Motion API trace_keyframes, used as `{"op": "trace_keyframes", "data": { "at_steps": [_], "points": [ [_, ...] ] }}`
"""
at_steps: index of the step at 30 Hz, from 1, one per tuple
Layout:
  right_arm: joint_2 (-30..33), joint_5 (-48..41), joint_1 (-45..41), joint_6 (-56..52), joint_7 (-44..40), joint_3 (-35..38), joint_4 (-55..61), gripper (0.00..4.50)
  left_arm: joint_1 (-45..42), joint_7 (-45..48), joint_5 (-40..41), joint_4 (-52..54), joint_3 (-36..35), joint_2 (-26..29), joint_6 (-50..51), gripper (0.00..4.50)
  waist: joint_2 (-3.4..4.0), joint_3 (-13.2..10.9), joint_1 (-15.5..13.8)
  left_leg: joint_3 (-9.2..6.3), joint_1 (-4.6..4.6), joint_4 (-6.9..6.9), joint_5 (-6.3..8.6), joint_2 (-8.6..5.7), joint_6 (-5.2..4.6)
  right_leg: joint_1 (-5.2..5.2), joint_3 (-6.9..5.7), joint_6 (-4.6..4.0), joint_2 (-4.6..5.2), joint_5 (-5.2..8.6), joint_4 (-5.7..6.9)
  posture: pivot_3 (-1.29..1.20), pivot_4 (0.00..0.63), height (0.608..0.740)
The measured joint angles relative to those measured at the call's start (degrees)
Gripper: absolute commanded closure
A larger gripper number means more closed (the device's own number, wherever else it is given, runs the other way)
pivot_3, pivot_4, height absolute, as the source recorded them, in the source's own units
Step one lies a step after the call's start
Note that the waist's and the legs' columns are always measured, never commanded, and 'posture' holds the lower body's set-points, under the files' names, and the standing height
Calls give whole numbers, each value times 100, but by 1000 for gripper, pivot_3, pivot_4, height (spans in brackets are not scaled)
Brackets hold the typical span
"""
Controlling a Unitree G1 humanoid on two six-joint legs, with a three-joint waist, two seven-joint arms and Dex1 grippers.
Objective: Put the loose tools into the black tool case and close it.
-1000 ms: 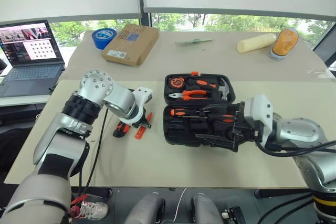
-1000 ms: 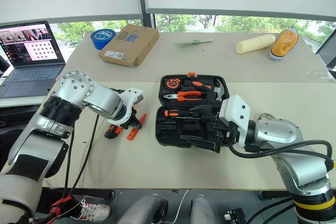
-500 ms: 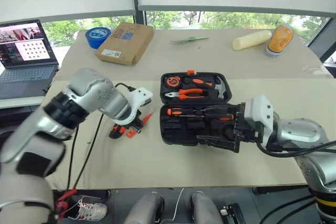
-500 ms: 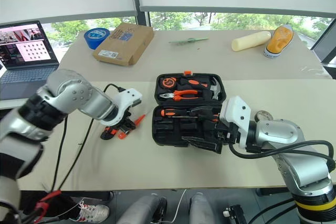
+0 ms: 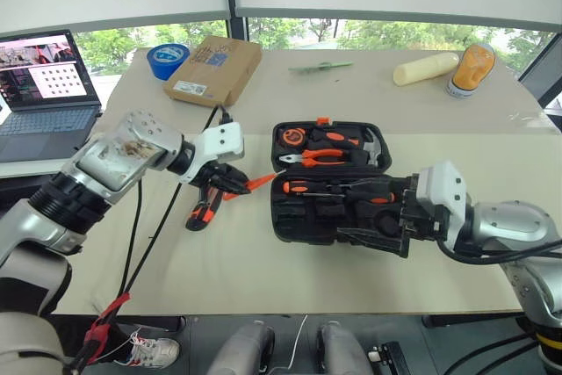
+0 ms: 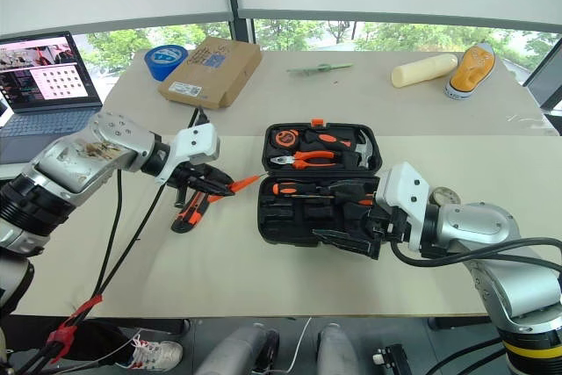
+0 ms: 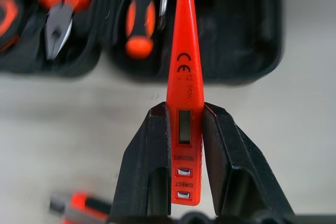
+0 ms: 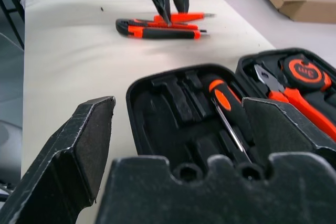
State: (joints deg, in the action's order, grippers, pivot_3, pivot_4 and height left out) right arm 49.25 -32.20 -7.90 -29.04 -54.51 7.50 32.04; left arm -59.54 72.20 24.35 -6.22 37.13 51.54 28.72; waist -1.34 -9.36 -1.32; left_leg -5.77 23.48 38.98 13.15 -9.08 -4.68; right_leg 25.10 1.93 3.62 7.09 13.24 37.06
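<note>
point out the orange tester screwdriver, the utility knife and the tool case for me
tester screwdriver (image 7: 185, 93): left wrist view, middle of its orange body.
utility knife (image 5: 203, 211): left eye view, its black-orange handle on the table.
tool case (image 5: 303, 222): left eye view, bare black tray in the near half.

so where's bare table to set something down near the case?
Bare: the front strip between the black tool case and the table's near edge, and the stretch behind the case up to the cardboard box. Crowded: left of the case, where the left gripper holds the tester screwdriver above the utility knife; the right gripper sits at the case's right end.
</note>
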Motion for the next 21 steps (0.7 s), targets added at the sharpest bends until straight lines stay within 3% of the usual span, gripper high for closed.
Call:
{"op": "trace_keyframes", "data": {
  "at_steps": [10, 14, 21],
  "points": [
    [223, 227, 379, 223, -138, 267, -115, 0, -999, 636, -1187, -412, 514, -1614, 1044, 4078, -3, -2, 68, 3, 4, 4, 2, 2, -8, 2, 3, 4, -6, 0, 3, 0, 150, 735],
    [184, 231, 416, 224, -24, 275, -106, 0, -1036, 725, -1747, -751, 892, -1918, 1291, 4078, -3, -2, 95, 3, 5, 0, 1, 4, -7, 5, 7, 4, -8, 0, 6, 0, 150, 735],
    [99, 208, 484, 223, 178, 287, 28, 0, -1163, 566, -2391, -1424, 886, -2530, 1364, 4078, -3, -2, 42, 2, 0, 7, 2, 1, -8, -6, 4, 5, -4, 0, 2, 0, 150, 735]
  ]
}}
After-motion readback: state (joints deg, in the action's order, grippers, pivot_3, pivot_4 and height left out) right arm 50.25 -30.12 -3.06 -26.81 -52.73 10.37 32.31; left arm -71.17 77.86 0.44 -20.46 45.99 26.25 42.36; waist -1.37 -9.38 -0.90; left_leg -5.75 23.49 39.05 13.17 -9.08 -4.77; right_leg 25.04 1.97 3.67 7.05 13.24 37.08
